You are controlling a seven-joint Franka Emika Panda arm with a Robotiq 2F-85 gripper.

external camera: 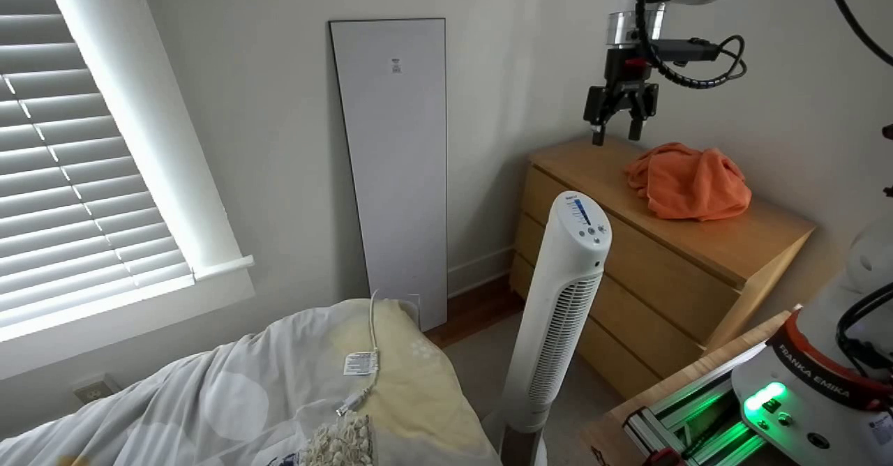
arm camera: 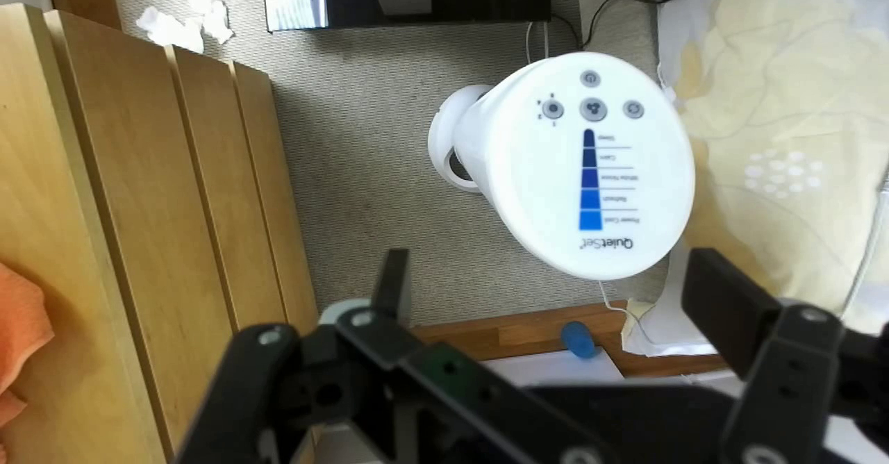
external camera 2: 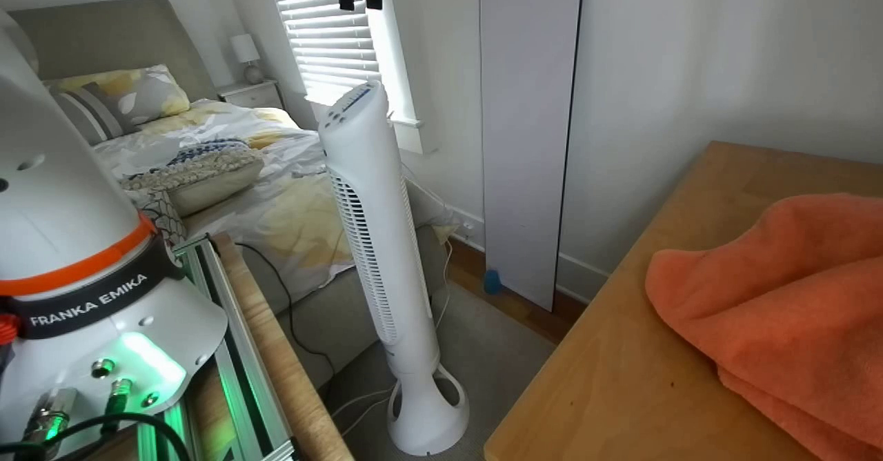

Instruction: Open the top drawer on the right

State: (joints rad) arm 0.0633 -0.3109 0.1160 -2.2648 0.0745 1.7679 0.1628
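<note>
A light wood dresser [external camera: 774,225] stands against the wall, with three rows of drawers. Its top drawer front [external camera: 663,271] looks shut and shows no handle. The fan hides part of the front in that view, but the row does not look split into left and right. In the wrist view the top drawer front [arm camera: 139,151] runs along the left side. My gripper [external camera: 617,134] is open and empty, pointing down, high above the dresser's level and apart from it. It also shows at the top edge of an exterior view [external camera 2: 360,4] and in the wrist view [arm camera: 549,269].
A white tower fan [external camera: 558,298] stands on the floor in front of the dresser, below the gripper in the wrist view [arm camera: 590,172]. An orange cloth [external camera: 691,180] lies on the dresser top. A bed [external camera: 279,382] and a leaning panel [external camera: 394,173] are nearby.
</note>
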